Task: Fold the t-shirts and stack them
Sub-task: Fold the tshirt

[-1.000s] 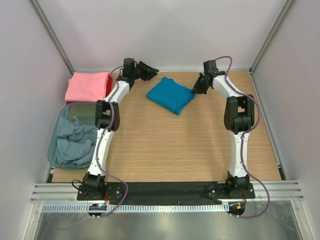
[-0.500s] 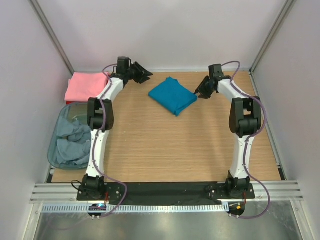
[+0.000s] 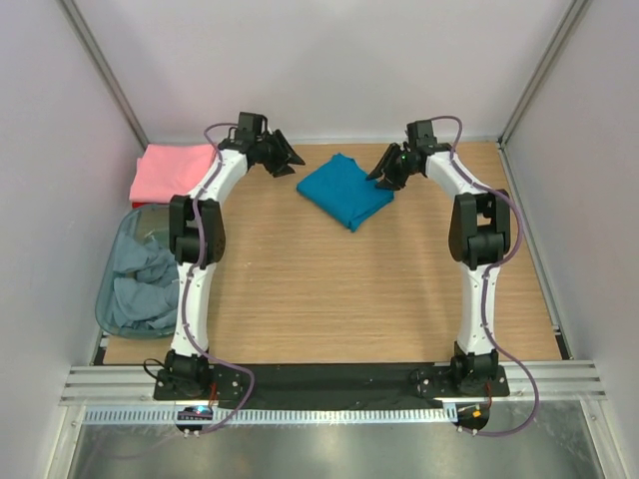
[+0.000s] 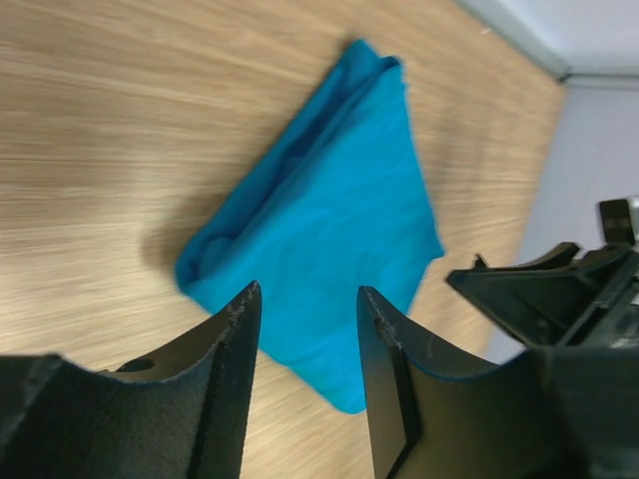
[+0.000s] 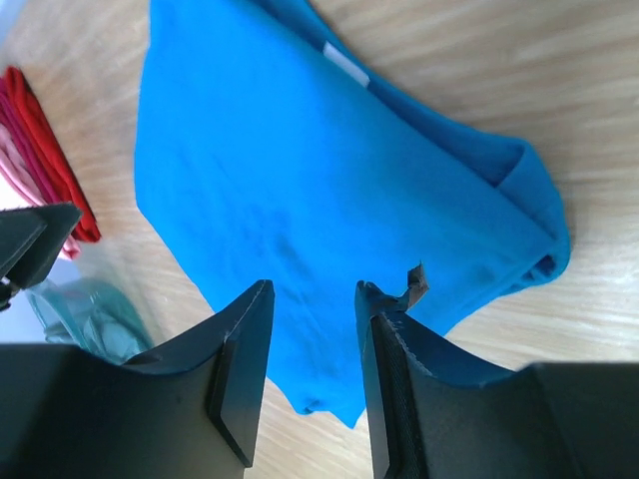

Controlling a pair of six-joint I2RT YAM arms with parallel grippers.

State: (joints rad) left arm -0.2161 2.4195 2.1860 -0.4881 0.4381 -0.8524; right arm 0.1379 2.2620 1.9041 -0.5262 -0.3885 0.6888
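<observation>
Pale walls [image 3: 300,60] box in a wood-grain counter [image 3: 329,289]. The teal t-shirt [image 3: 342,190] lies on it toward the far edge, folded into a compact diamond between my two arms. At far left the pink t-shirt [image 3: 175,170] sits folded on top of a red t-shirt [image 3: 216,172], of which only an edge shows. Just nearer than that pile, the bin [image 3: 108,299] holds crumpled grey-blue shirts [image 3: 140,284].

My left pincer [image 3: 285,155] hangs off the teal shirt's left corner with its jaws parted and nothing between them. The right pincer [image 3: 384,170] is just beside the right corner, likewise parted and empty. Both wrist views look down on blue cloth past bare fingers.

I judge the fold done and the carry to the pile next. What worries me most is that the folded edges are loose layers, bulkier on one side. A pinch that catches only the top layer would let the shirt open as it lifts. Lifting from one corner alone would let the rest hang and unfold. Both pincers sit close across a small bundle, so closing in from both sides risks finger-to-finger contact. The left arm also reaches right beside the pink pile, where a careless sweep could skew it.
</observation>
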